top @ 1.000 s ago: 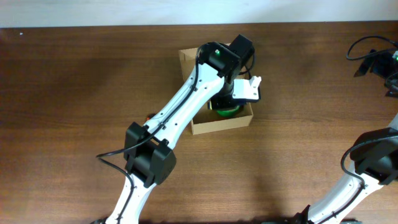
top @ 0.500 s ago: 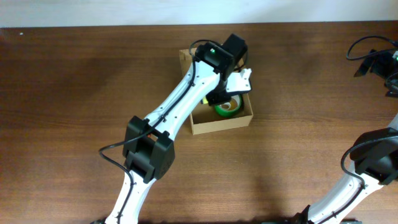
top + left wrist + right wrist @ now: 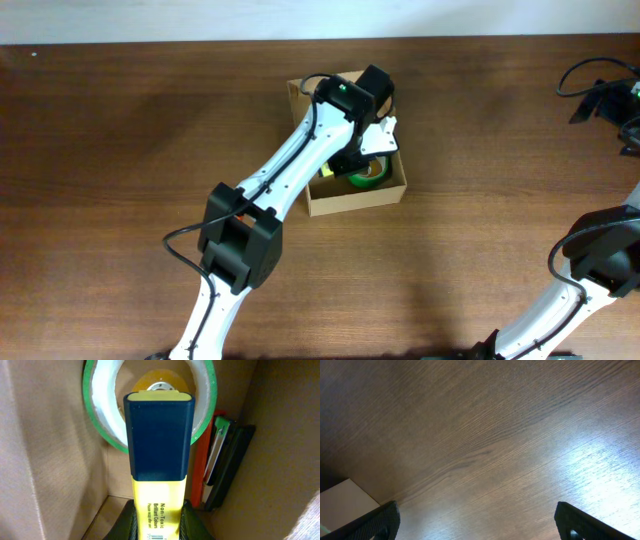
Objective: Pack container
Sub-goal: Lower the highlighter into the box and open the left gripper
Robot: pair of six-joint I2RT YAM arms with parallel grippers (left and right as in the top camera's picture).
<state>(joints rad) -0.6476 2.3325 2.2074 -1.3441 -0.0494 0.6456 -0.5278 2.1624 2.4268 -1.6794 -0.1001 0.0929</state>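
Left pincer [image 3: 159, 522], closest to the wrist camera, is closed tight on the yellow body of a highlighter [image 3: 159, 435]. One black finger presses each side, just below the printed "Non-Toxic" label. The highlighter's dark blue cap points away from the pincer and into the container [image 3: 45, 460].

Just past the cap a green tape roll [image 3: 102, 410] lies flat, its whitish inner face towards the camera. The cap covers the lower part of the roll's opening. Whether the two touch cannot be told. Through the opening a smaller amber roll [image 3: 160, 382] shows. To the right of the roll, a red item [image 3: 199, 465] and a black item [image 3: 230, 455] with a green-and-white part lean against the cardboard wall.

From overhead, the container [image 3: 355, 200] sits open on the brown wooden table [image 3: 120, 150], a little above the middle. The left arm reaches into it from the lower left.

Well apart, at the far right of the table, the right pincer [image 3: 477, 522] has its fingers spread wide. It holds nothing, and only bare wood lies below it.
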